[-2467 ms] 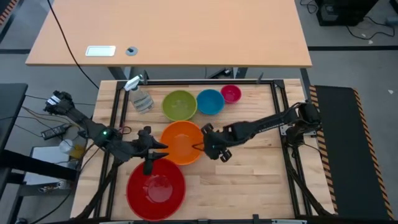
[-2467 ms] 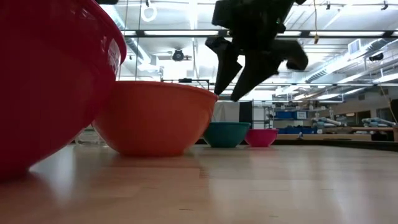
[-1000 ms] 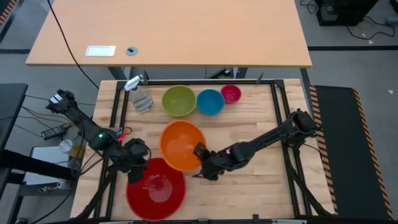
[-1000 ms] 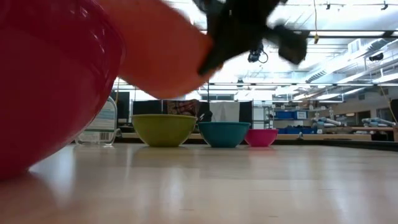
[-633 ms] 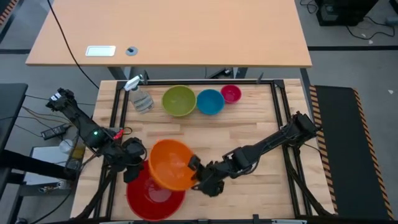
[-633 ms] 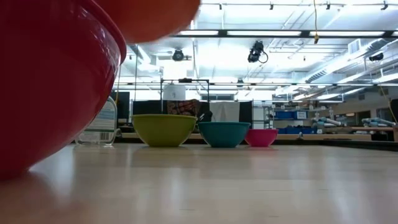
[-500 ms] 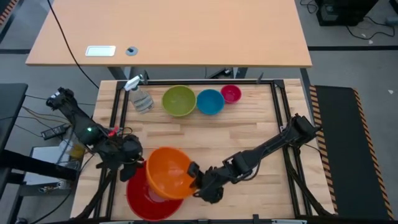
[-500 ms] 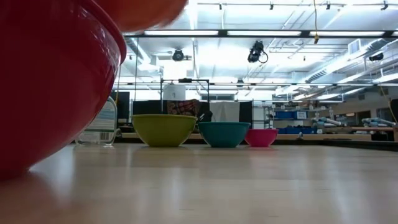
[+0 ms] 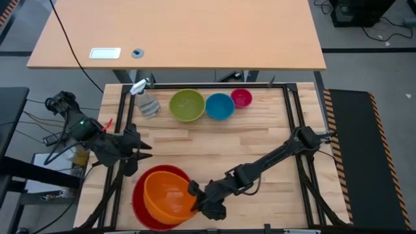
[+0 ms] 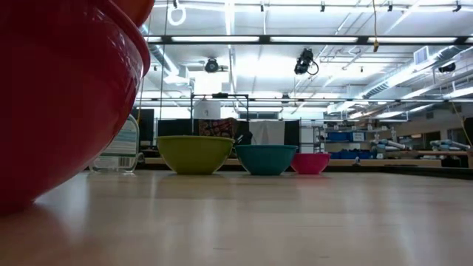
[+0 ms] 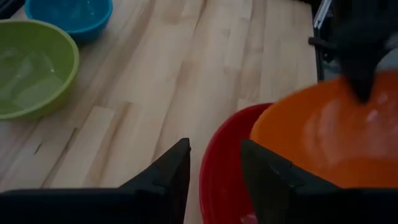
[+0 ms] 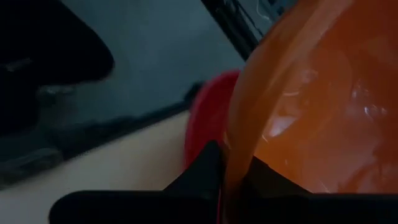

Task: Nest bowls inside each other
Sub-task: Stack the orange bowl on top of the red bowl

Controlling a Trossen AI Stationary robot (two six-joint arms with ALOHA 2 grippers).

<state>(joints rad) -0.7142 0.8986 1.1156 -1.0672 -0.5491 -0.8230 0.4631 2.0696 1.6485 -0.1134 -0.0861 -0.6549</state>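
The orange bowl (image 9: 168, 195) hangs tilted inside the outline of the red bowl (image 9: 142, 195), which stands near the table's front edge. My right gripper (image 9: 195, 195) is shut on the orange bowl. Whether the orange bowl touches the red one, I cannot tell. A strip of orange (image 10: 139, 7) still shows above the red wall (image 10: 59, 96). My left gripper (image 9: 142, 151) hovers part open beyond the red bowl's far-left rim and holds nothing. The lime (image 9: 187, 106), blue (image 9: 220, 106) and pink (image 9: 241, 98) bowls stand in a row at the back. My right gripper pinches the orange bowl's rim (image 12: 235, 140) on the side toward the table's right, one finger inside the bowl and one outside. It comes from the right, slanting downward. The bowl is tilted, its held side higher, its lower part within the red bowl's rim (image 11: 214, 146).
A clear spray bottle (image 9: 146, 101) stands at the back left beside the lime bowl. Bare wood (image 9: 260, 143) spreads between the back row and the red bowl. A black frame (image 9: 292, 110) borders the table.
My right gripper has lifted the orange bowl and carried it toward the table's near edge and a little left, over the red bowl, while tipping it. My left gripper has risen and drawn back from the red bowl's rim toward the far left.
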